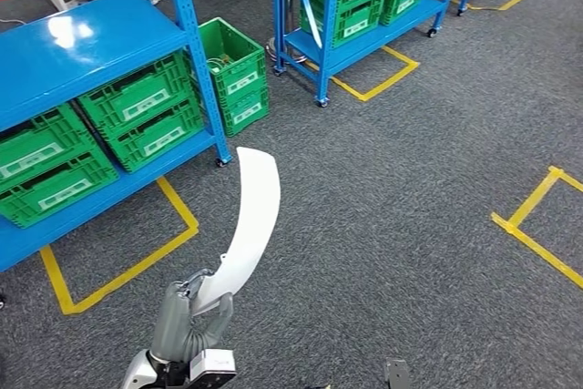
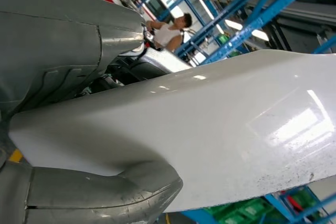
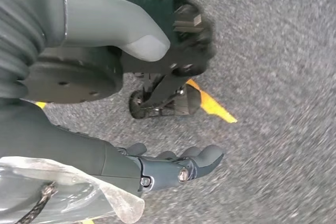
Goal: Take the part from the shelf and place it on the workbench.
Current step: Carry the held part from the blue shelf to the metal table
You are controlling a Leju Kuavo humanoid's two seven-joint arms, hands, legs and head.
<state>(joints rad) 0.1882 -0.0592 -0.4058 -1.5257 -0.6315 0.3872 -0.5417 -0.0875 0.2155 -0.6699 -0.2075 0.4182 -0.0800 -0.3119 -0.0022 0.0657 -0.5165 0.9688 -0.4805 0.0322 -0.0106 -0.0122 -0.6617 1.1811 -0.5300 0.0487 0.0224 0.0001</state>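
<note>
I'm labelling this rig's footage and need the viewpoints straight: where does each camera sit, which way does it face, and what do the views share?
Head view: high on the body, looking forward and down at grey carpet and blue shelves; the left hand shows, holding the white curved part.
Left wrist view: behind the left hand, looking along the part toward racking and ceiling lights.
Right wrist view: behind the right hand, looking down at carpet, fingers apart, holding nothing.
Shared: head and left wrist views both show the held part.
</note>
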